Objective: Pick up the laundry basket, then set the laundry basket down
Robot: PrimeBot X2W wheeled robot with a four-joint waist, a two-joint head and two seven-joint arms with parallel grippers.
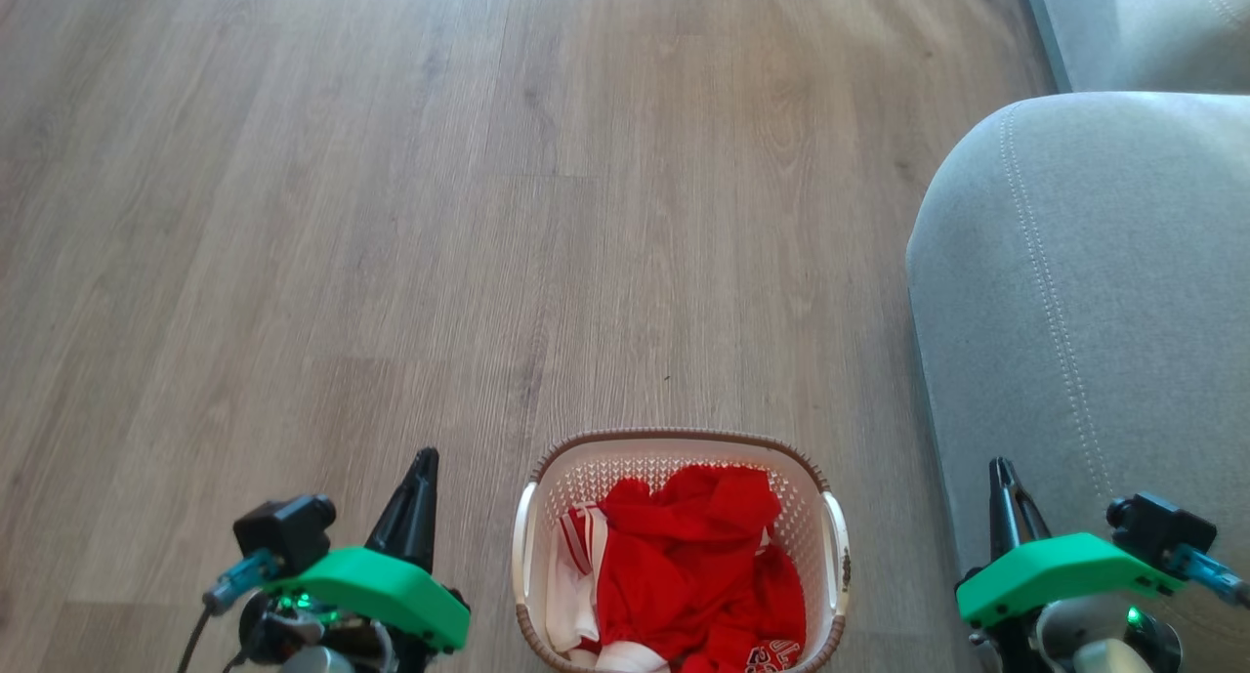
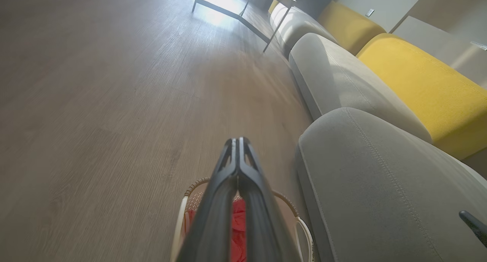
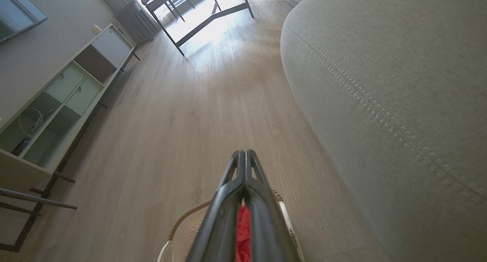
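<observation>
The laundry basket [image 1: 684, 438] stands on the wood floor [image 1: 391, 214], close to the floor's right-hand edge where the grey sofa [image 1: 1094, 292] meets it, with a strip of bare planks between the basket's right side and the sofa's base. It is cream, perforated, with a brown woven-look rim and a white handle [image 1: 523, 541] on each short side. Red clothes [image 1: 703, 556] fill most of it, and a white garment with red stripes [image 1: 576, 556] lies along its left wall. On the red cloth at the near end there is white lettering [image 1: 773, 655], cut by the picture's bottom edge and too cropped to read. The left gripper [image 1: 426, 463] sits to the basket's left and the right gripper [image 1: 1000, 473] to its right in front of the sofa, both apart from the basket and pointing away from the robot. Each claw is closed on nothing, its two dark fingers pressed together to a point; the left wrist view shows the left gripper [image 2: 239, 141] that way above the basket's rim [image 2: 193, 186], and the right wrist view shows the right gripper [image 3: 245, 153] likewise above the rim [image 3: 189, 215]. Green housings [image 1: 386, 587] top both wrists. Further down the sofa are yellow cushions [image 2: 426, 79], and a metal-legged table [image 3: 198, 11] stands on the floor beyond; a white shelf unit [image 3: 64, 98] lines the opposite wall.
</observation>
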